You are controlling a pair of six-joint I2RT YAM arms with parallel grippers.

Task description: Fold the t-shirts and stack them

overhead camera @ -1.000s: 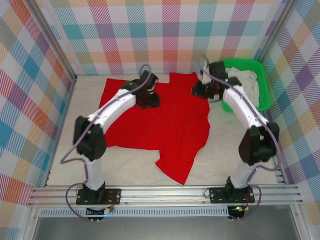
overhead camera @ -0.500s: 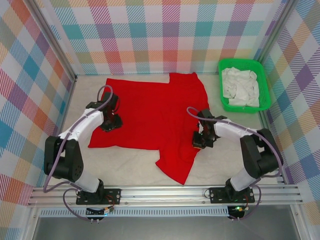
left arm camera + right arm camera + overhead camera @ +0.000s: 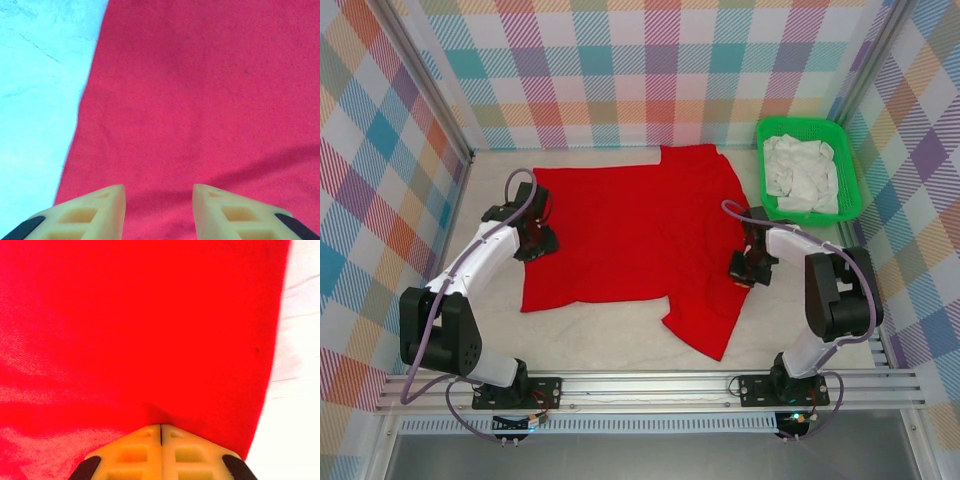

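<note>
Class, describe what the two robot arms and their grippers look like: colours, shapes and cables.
Both the left arm and right arm have white links between bulky black joints, with a thin lilac-grey cable looping alongside. The left gripper and right gripper end in pale orange wedge-shaped fingers with cut-out pockets and black outer patches.

No writing, label, brand, number or sign can be read, the red t-shirt ahead of the fingers included.
</note>
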